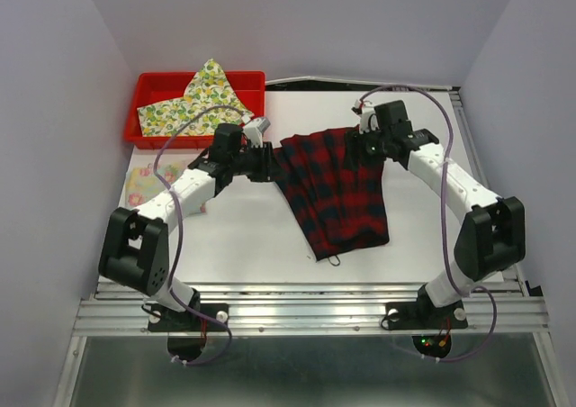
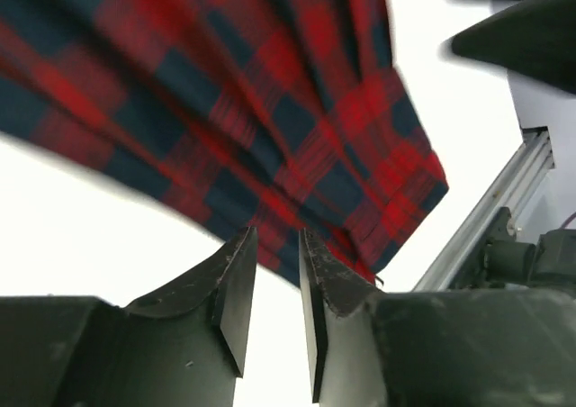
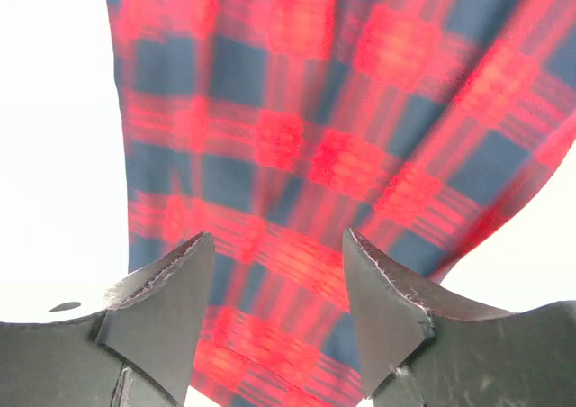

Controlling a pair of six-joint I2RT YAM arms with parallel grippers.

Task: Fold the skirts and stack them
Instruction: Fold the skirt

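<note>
So the red-and-black plaid skirt [image 1: 335, 191] is lying spread out on the white table [image 1: 243, 236], pretty much dead center, a bit wrinkled and angled. The left gripper [image 1: 267, 165] is right at the skirt's far-left corner. On its wrist cam the fingers [image 2: 236, 281] have only a thin gap between them and the skirt's edge sits right at the tips. Honestly can't tell if it's pinching the cloth or not. The right gripper [image 1: 367, 144] is over the skirt's far-right edge, jaws standing wide apart with plaid showing between them, not holding anything. Left of the skirt, a pastel floral skirt [image 1: 144, 180] pokes out from under the left arm. Further back-left is a red bin [image 1: 148, 87] with the lemon-print skirt [image 1: 202, 96] draped in it. Plain grayish walls [image 1: 54, 110] box the table in.
</note>
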